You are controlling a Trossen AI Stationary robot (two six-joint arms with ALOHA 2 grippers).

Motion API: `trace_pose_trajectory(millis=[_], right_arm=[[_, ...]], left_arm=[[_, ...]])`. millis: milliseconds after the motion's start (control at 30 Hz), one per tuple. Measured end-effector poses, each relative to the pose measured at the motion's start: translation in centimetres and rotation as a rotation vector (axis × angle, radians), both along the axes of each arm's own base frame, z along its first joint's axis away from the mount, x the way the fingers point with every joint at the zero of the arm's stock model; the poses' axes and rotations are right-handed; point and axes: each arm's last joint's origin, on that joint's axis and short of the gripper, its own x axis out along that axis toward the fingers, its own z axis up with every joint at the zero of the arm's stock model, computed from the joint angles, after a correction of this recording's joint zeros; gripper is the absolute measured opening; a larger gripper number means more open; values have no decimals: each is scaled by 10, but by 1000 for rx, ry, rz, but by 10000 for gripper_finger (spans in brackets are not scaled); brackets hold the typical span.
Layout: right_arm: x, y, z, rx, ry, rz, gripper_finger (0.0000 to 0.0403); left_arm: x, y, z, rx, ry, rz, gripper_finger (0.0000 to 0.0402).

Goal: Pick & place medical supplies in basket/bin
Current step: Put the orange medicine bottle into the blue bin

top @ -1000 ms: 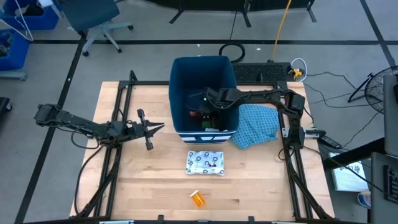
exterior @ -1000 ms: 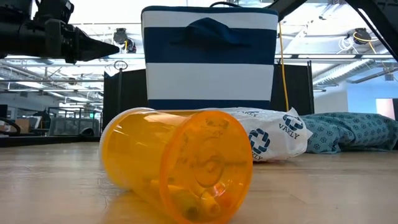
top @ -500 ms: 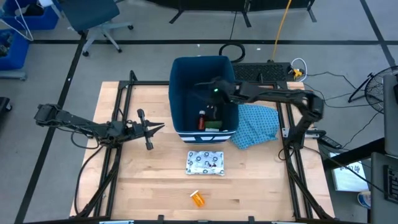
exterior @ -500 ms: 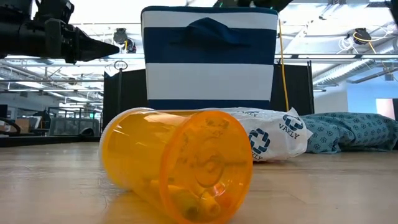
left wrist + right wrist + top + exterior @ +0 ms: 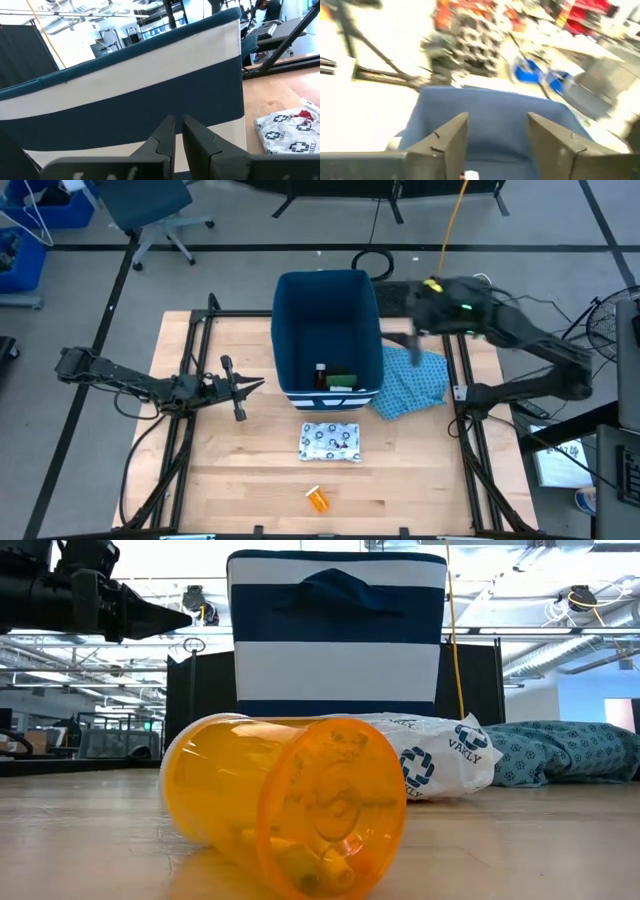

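The dark-blue bin (image 5: 328,330) stands at the table's far middle; a red bottle (image 5: 320,372) and a green block (image 5: 341,381) lie on its floor by the near wall. The white blue-patterned packet (image 5: 330,441) lies flat in front of the bin. The orange vial (image 5: 317,499) lies on its side near the front edge, large in the low view (image 5: 285,805). My right gripper (image 5: 415,320), blurred, hangs high beside the bin's right wall; its fingers (image 5: 497,125) are open with nothing between them. My left gripper (image 5: 255,385) is shut, level, left of the bin (image 5: 150,85).
A blue patterned cloth (image 5: 412,380) lies crumpled against the bin's right side, under my right arm. Dark frame rails (image 5: 190,420) run along both table sides. Bare wood (image 5: 240,470) lies left and right of the packet and the vial.
My right gripper has risen out of the bin and drawn back toward the table's right edge, tipping from pointing down to nearly level. With the arm gone, the red bottle and the green block show on the bin's floor.
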Motion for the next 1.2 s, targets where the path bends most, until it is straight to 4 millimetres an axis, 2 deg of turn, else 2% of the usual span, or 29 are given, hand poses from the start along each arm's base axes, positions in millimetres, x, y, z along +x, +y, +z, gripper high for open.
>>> trace_pose_trajectory(millis=[133,267,333,433,567,800,1000,1200], right_arm=[[-38,16,-10,45,-58,36,126],[-63,28,-41,99,-69,57,33],[-69,33,-62,142,-82,91,10],[-73,40,-94,215,-128,126,14],[-70,50,-136,290,-190,259,3],[-65,65,-193,266,-184,365,1],[-68,64,-220,160,-242,324,1],[-70,61,-229,127,-254,303,1]], left_arm=[[0,0,0,-2,-1,0,35],[0,0,0,-7,-4,-1,35],[0,0,0,-7,-5,-1,35],[0,0,0,-7,-5,0,35],[0,0,0,-7,-5,0,35],[0,0,0,-7,-5,1,35],[0,0,0,37,6,8,35],[0,0,0,1,-1,17,35]])
